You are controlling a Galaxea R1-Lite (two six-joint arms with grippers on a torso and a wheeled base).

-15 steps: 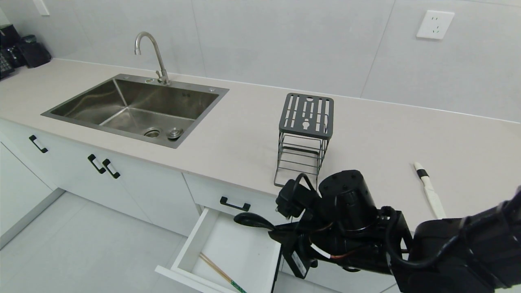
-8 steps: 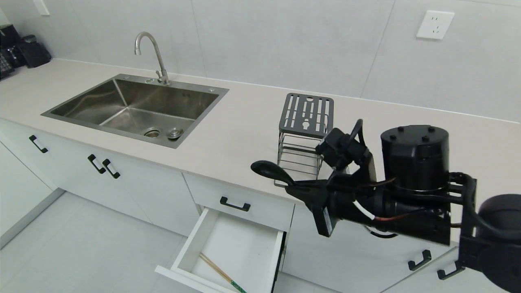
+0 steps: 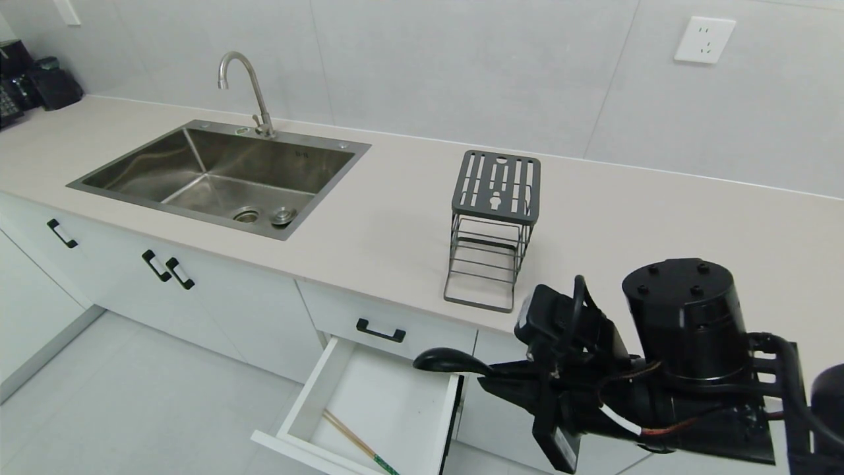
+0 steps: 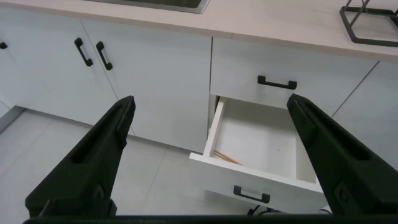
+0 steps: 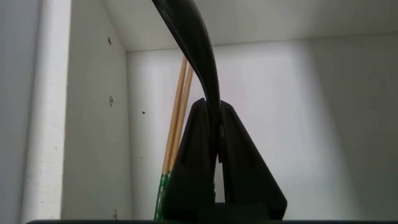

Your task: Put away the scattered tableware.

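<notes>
Your right tool (image 3: 511, 381) is clamped narrow on the handle of the black spoon (image 3: 450, 361), bowl leading. That puts the spoon over the open drawer (image 3: 389, 402) where the chopsticks (image 3: 359, 443) lie, likely so it can be dropped in beside them. Your left tool (image 4: 211, 118) stands wide and holds nothing, facing the drawer below the desk (image 3: 395, 224).

The spoon (image 3: 455, 361) clamped in the right gripper (image 3: 506, 377) looks like smooth, glossy black plastic, while the gripper itself is matt black. Below it, the chopsticks (image 3: 359, 443) are pale bare wood with green-painted ends. They lie on the smooth, matt white board of the drawer (image 3: 310, 389). Beyond the gripper, the rack (image 3: 494, 191) is matt dark-coated metal wire, and the sink (image 3: 165, 165) is brushed steel.
</notes>
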